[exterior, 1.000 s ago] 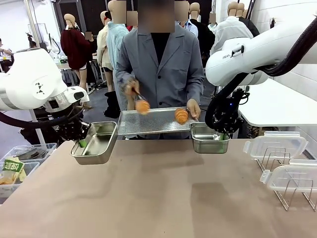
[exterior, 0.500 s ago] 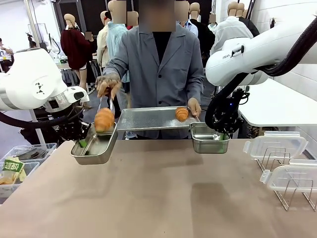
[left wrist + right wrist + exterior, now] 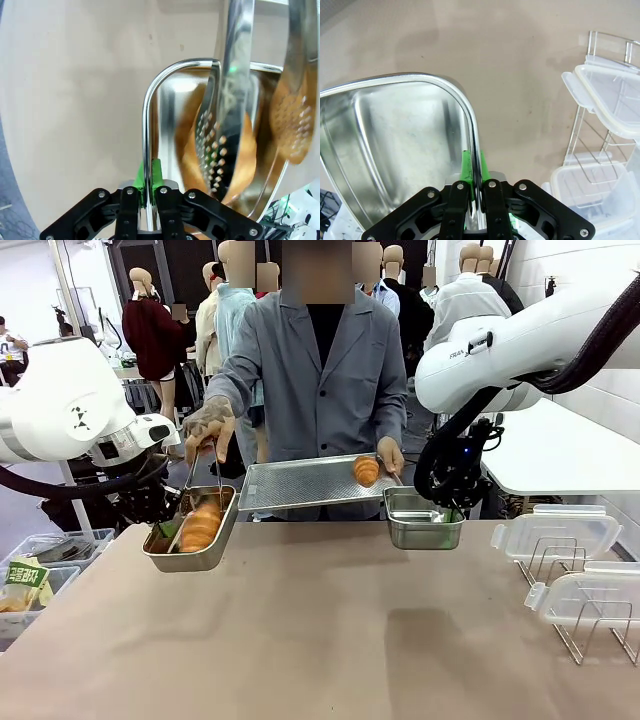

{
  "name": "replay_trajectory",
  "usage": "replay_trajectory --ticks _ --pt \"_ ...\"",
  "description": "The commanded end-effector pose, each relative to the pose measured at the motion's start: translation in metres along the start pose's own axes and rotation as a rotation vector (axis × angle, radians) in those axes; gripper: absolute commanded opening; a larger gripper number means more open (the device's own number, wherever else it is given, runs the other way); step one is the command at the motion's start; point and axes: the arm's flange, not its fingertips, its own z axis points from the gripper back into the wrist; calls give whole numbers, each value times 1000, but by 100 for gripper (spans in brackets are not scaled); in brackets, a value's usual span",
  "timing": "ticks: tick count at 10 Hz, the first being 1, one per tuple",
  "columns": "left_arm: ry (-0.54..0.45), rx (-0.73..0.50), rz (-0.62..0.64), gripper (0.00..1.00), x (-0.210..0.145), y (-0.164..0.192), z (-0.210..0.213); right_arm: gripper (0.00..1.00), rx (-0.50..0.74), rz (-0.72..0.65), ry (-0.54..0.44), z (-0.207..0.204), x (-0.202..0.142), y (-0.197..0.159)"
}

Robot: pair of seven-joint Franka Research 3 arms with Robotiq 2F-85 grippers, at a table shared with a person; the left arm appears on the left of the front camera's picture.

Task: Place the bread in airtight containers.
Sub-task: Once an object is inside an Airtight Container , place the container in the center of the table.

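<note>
My left gripper [image 3: 165,530] is shut on the rim of the left steel airtight container [image 3: 190,559], holding it above the table's far left. One bread [image 3: 200,528] lies inside it, with the person's tongs [image 3: 202,475] still around it. The left wrist view has my left gripper [image 3: 149,182] pinching the container's rim [image 3: 148,105], with the tongs [image 3: 220,145] and the bread [image 3: 243,150] inside. My right gripper [image 3: 455,512] is shut on the rim of the right container [image 3: 425,533], which is empty [image 3: 395,135]. A second bread [image 3: 367,471] sits on the perforated tray [image 3: 300,488] that the person holds.
Two clear plastic lids [image 3: 555,535] [image 3: 590,598] rest on wire racks at the table's right, also near the right container in the right wrist view [image 3: 610,100]. A bin with packets [image 3: 25,585] stands off the table's left edge. The person stands at the far side.
The person's tongs carried one bread from the tray leftward and lowered it into the left container. Both arms held still.
</note>
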Motion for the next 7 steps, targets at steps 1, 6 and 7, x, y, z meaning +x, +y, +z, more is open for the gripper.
replay_trajectory --ticks 1,6,7 --pt "-14 17 -9 0 1 2 2 0 -1 -1 -6 1 -5 -4" --pt "-14 17 -9 0 1 2 2 0 -1 -1 -6 1 -5 -4" --pt "-14 17 -9 0 1 2 2 0 -1 -1 -6 1 -5 -4"
